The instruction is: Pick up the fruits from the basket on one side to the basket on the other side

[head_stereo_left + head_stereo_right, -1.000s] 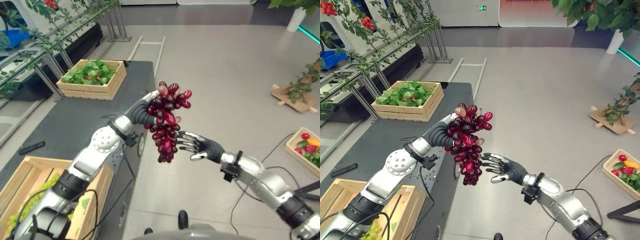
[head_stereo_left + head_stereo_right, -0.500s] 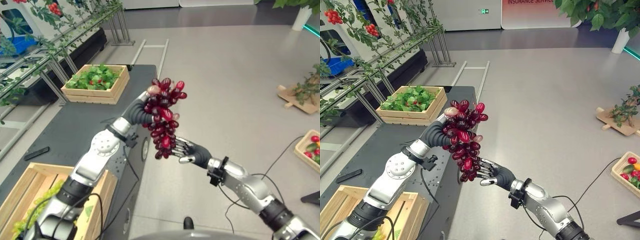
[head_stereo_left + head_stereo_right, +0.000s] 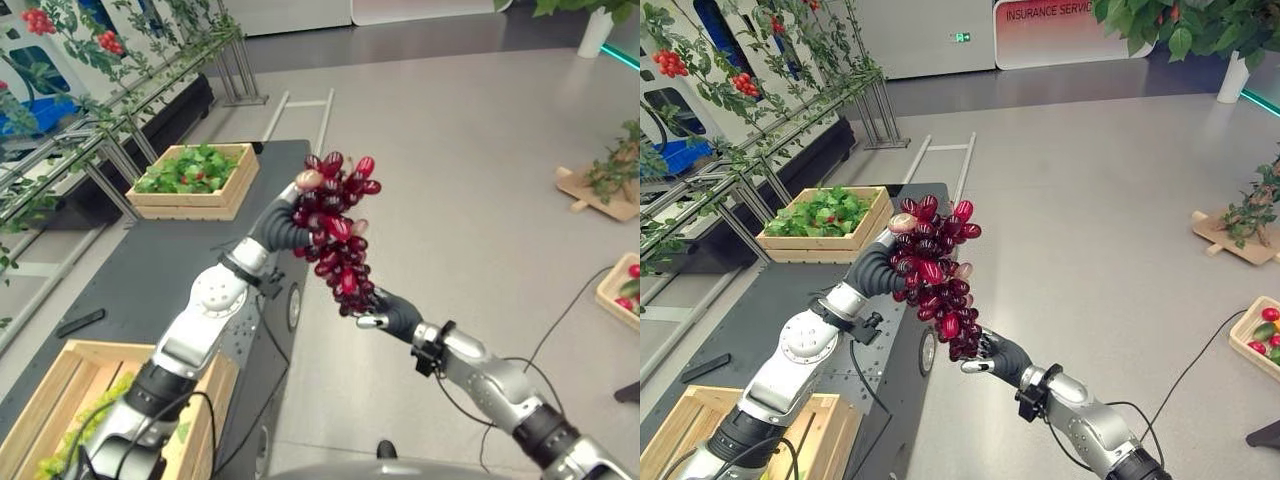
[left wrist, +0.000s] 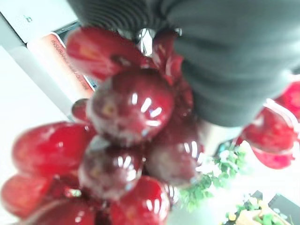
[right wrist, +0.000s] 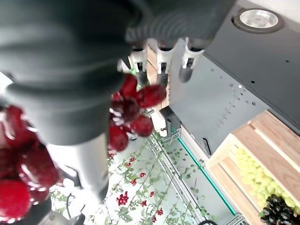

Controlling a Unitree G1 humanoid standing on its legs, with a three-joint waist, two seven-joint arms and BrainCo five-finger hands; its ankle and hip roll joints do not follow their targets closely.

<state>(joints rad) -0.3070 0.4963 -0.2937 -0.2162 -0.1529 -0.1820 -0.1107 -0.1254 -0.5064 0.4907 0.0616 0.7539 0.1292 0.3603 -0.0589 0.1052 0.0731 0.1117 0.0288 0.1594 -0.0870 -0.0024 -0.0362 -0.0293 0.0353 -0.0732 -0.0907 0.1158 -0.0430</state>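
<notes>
The grape bunch point(image 3: 335, 230) is a deep glossy red, with a few paler pink grapes near its top and white glints on the skins. The left hand point(image 3: 283, 222) wears a dark grey ribbed cover; the right hand point(image 3: 991, 352) has the same dark cover, and its fingers point(image 5: 160, 58) are silver with dark tips. The bench point(image 3: 150, 270) is matt black. At its far edge a pale wooden crate point(image 3: 193, 180) holds green leaves flecked with red. At the near corner another pale wooden crate point(image 3: 60, 395) holds yellow-green grapes. The floor point(image 3: 470, 180) is plain light grey.
</notes>
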